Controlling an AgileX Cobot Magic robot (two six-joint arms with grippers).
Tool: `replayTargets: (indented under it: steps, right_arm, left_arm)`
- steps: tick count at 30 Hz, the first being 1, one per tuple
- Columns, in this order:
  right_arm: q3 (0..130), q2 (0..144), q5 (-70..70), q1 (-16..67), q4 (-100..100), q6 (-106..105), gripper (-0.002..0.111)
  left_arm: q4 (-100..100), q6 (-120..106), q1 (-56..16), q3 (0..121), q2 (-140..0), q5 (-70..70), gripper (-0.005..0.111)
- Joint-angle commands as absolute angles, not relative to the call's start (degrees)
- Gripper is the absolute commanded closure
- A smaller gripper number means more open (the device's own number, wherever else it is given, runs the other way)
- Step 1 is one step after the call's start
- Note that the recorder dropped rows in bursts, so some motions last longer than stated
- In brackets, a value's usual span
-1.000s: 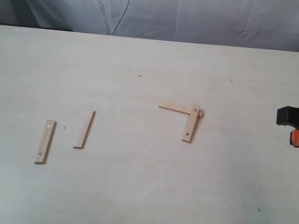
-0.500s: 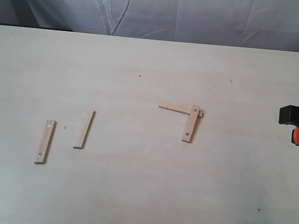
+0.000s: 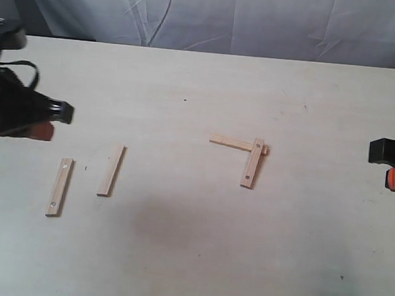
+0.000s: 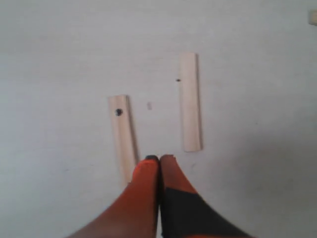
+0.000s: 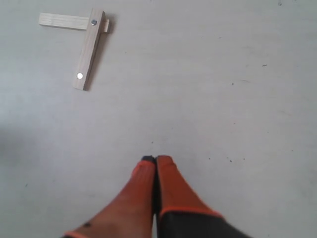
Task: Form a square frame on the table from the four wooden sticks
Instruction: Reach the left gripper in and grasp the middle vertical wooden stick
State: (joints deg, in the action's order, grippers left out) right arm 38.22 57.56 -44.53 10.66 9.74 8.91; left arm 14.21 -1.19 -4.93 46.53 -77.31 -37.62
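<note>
Two wooden sticks form an L on the table [image 3: 188, 258] right of centre: a flat one [image 3: 232, 143] [image 5: 63, 21] and a second [image 3: 252, 164] [image 5: 88, 48] lying over its end. Two more lie apart at the left: one with holes [image 3: 59, 187] [image 4: 122, 136] and a plain one [image 3: 111, 170] [image 4: 190, 101]. My left gripper [image 3: 61, 112] [image 4: 159, 158] is shut and empty, moving just behind the left pair. My right gripper [image 3: 373, 151] [image 5: 155, 159] is shut and empty at the right edge, well away from the L.
A wrinkled white cloth [image 3: 216, 14] hangs behind the table's far edge. Tiny dark specks [image 3: 185, 100] dot the tabletop.
The left arm has come into the exterior view from the left, still moving just behind the two loose sticks. The right gripper has stayed at the right edge. No stick has moved.
</note>
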Motion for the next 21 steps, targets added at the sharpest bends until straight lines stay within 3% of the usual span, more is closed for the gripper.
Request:
replayTargets:
  steps: [1, 9, 12, 17, 21]
  right_arm:
    - [38.01, 57.22, -43.28, 10.35, 9.60, 8.60, 0.108]
    - [38.01, 57.22, -41.80, 10.35, 9.60, 8.60, 0.108]
    - [38.01, 57.22, -41.55, 10.35, 9.60, 8.60, 0.108]
    - [37.27, 57.47, -40.24, 10.35, 9.60, 8.72, 0.108]
    - [35.43, 57.56, -38.88, 10.35, 11.48, 8.72, 0.108]
  left_arm:
    - [10.17, 6.13, -14.57, 53.28, -85.53, -37.71, 0.107]
    - [-5.59, 17.37, -22.34, 63.05, -100.44, -40.32, 0.106]
    - [-5.43, 18.81, -22.34, 63.27, -102.70, -38.75, 0.096]
    - [-6.22, 20.96, -22.34, 63.27, -105.02, -37.19, 0.070]
    - [-6.63, 21.66, -22.34, 63.27, -106.34, -35.45, 0.068]
